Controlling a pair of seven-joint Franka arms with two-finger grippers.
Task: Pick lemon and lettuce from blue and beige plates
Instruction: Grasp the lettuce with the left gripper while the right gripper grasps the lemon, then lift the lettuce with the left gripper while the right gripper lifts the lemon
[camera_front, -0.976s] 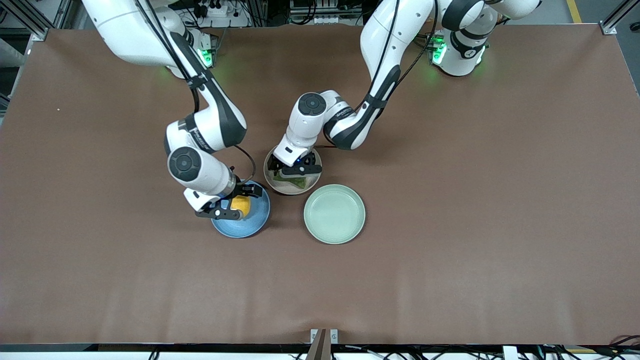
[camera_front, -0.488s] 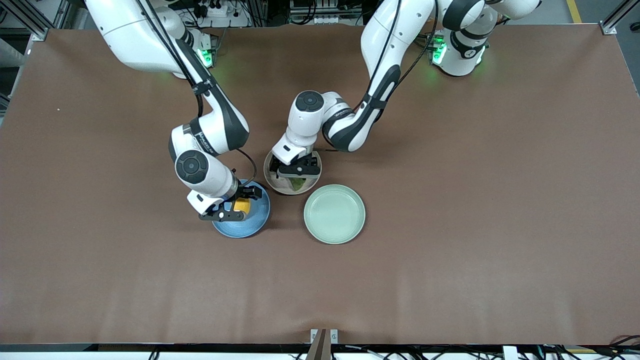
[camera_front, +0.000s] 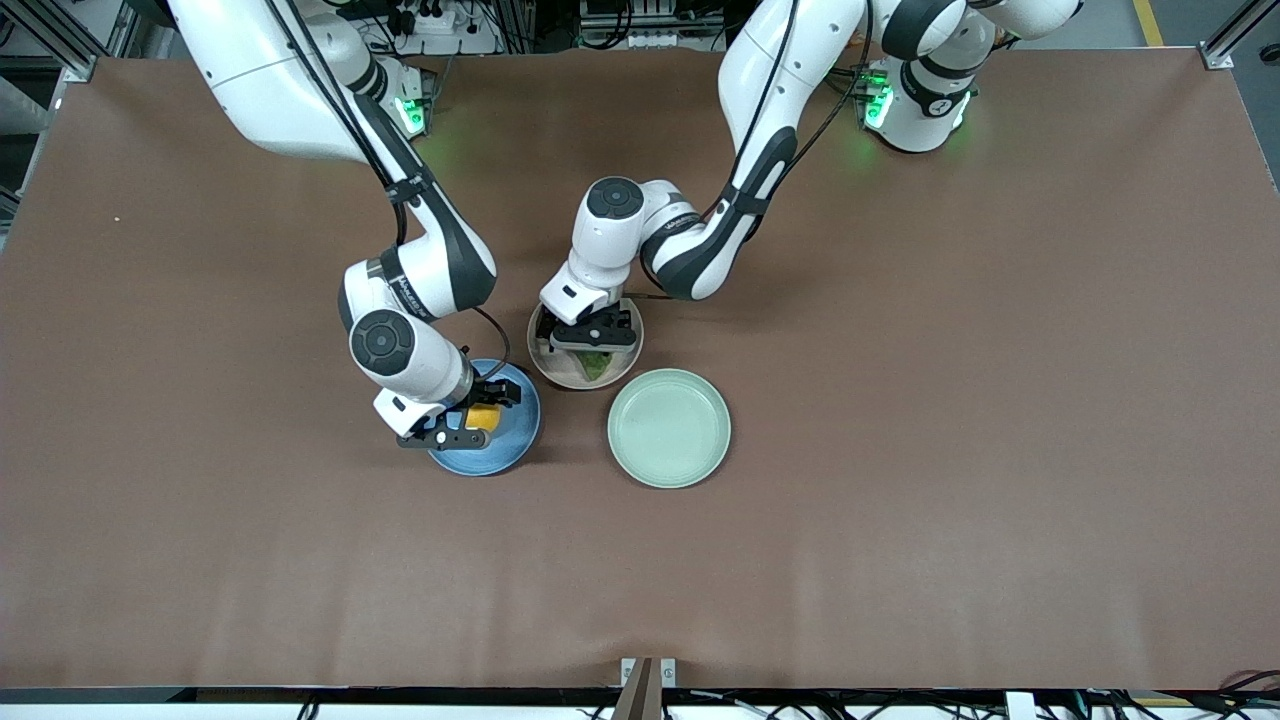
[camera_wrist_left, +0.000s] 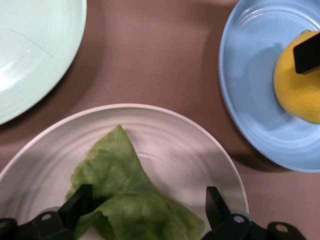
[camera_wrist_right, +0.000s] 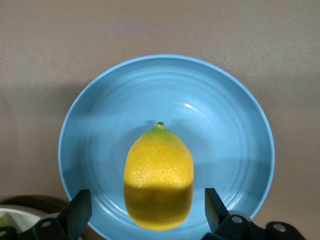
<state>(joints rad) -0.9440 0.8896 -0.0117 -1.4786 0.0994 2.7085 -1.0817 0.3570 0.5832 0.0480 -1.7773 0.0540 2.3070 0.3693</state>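
**benchwatcher:** The right arm has dropped lower over its plate since a second ago. The right end effector (camera_front: 462, 421) has slid in so its two black fingers now sit either side of the small oval yellow-orange lemon (camera_front: 483, 416), and the left end effector (camera_front: 590, 334) has stayed put over the beige plate. Nothing on the desk itself has shifted.

**gripnerd:** Are they actually gripping yet?

**benchwatcher:** Nope. In the right wrist view the right end effector (camera_wrist_right: 146, 207) is spread wide, with clear gaps between each fingertip and the lemon (camera_wrist_right: 158, 177). That lemon sits on the round medium blue plate (camera_wrist_right: 225, 125), stem tip pointing away from the wrist, and no pad is touching it.

**gripnerd:** And the left one?

**benchwatcher:** Same deal, the left end effector (camera_wrist_left: 147, 202) is wide apart. Its fingertips straddle the wrinkled green lettuce leaf (camera_wrist_left: 125, 200), which lies flat on the round pale beige plate (camera_wrist_left: 185, 145). One fingertip (camera_wrist_left: 79, 202) overlaps the leaf's edge, but I can't tell if it's really in contact. Nothing is lifted.

**gripnerd:** Layout on the desk?

**benchwatcher:** The blue plate (camera_front: 515, 435) is toward the right arm's end, and the beige plate (camera_front: 560, 372) is just beside it and farther from the front camera. The pale mint-green round plate (camera_front: 669, 428) sits just beside the beige one, nearer the camera, on the brown desk (camera_front: 950, 400).
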